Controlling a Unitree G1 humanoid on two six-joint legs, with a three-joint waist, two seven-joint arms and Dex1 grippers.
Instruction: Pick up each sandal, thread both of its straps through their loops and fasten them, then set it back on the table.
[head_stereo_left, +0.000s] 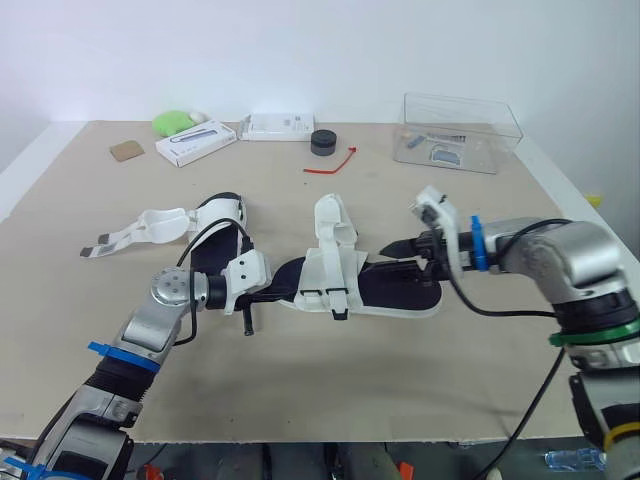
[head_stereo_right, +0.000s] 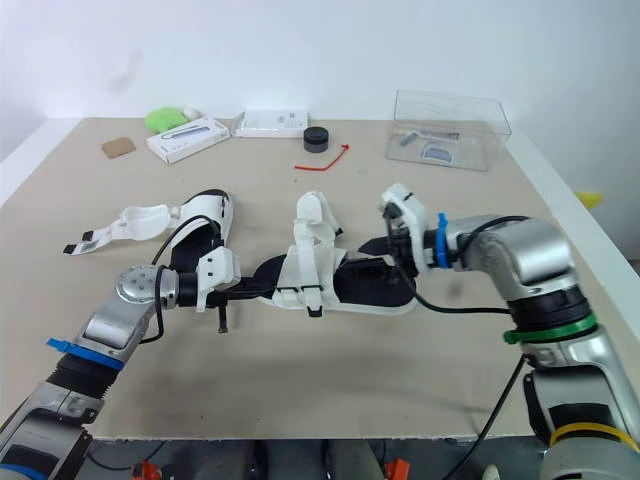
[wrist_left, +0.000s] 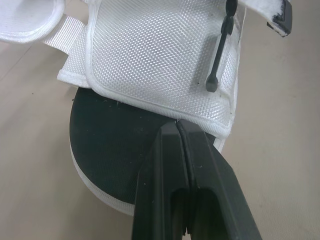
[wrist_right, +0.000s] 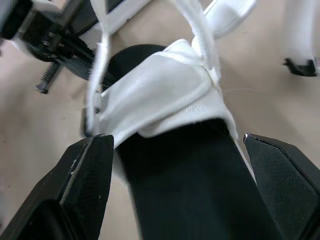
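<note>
**While both arms flank the near sandal, one gripper is closed and the other gapes**

Around the middle of the beige tabletop (head_stereo_left: 400, 380), I see the white mesh sandal with a black footbed (head_stereo_left: 345, 278) flat on its sole, set crosswise between my two arms. At its toe end, the left gripper (wrist_left: 178, 125) has its jaws pressed together, tips on the footbed right at the hem of the mesh upper; I cannot tell whether any fabric is pinched. At the heel end, the right gripper (wrist_right: 175, 137) has its jaws spread wide, one on either side of the footbed and touching neither edge. One strap of this sandal stands up in a loop over the middle.

Just beyond my left arm lies the second white sandal of the same make (head_stereo_left: 218, 222), its loose straps splayed out flat to the left.

Along the far edge I make out a brown cork square (head_stereo_left: 127, 150), a lime-green soft lump (head_stereo_left: 175, 122), a flat white carton (head_stereo_left: 196, 142), a white rectangular box (head_stereo_left: 279, 126), a black round puck (head_stereo_left: 323, 142), a red twist tie (head_stereo_left: 333, 163) and a clear plastic lidded bin (head_stereo_left: 460, 132).
</note>
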